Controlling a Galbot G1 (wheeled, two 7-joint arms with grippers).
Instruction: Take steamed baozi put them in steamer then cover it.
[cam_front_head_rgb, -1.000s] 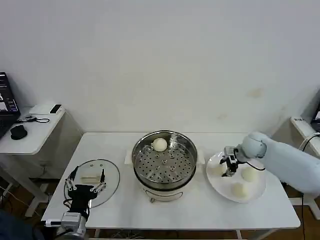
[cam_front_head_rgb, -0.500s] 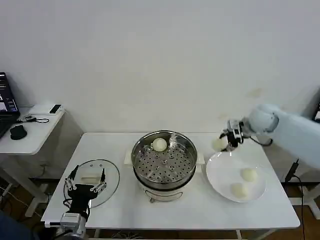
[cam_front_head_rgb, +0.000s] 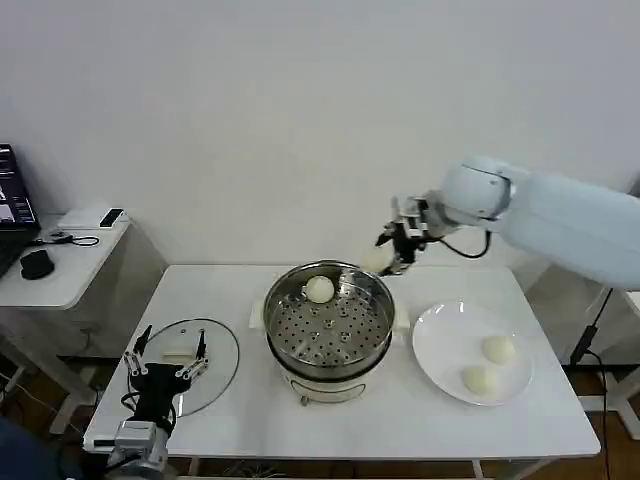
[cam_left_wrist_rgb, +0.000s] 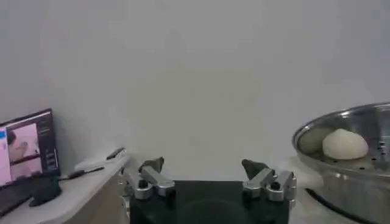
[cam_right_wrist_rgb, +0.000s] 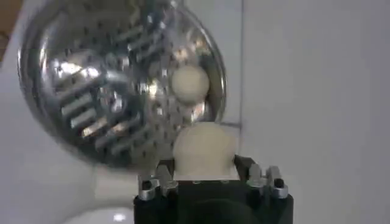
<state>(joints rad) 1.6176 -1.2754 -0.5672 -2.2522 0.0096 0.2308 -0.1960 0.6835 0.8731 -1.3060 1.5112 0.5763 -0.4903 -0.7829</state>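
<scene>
Cream-white bun (cam_front_head_rgb: 379, 261) is being pinched by the right gripper (cam_front_head_rgb: 398, 249) above the far right rim of the steamer (cam_front_head_rgb: 329, 318); it should be lowered onto bare tray beside the bun already inside (cam_front_head_rgb: 319, 289). The left gripper (cam_front_head_rgb: 165, 367) is being held spread near the glass lid (cam_front_head_rgb: 217, 357).

In the left wrist view the steamer (cam_left_wrist_rgb: 356, 152) is cut by the picture's edge, so just a part of its rim and tray is visible. In the right wrist view the steamer's tray (cam_right_wrist_rgb: 116, 79) is blurred, and the bun (cam_right_wrist_rgb: 204, 149) held in the right gripper (cam_right_wrist_rgb: 207, 176) sits between the fingertips. The laptop (cam_front_head_rgb: 12, 205) is cut by the head view's edge.
</scene>
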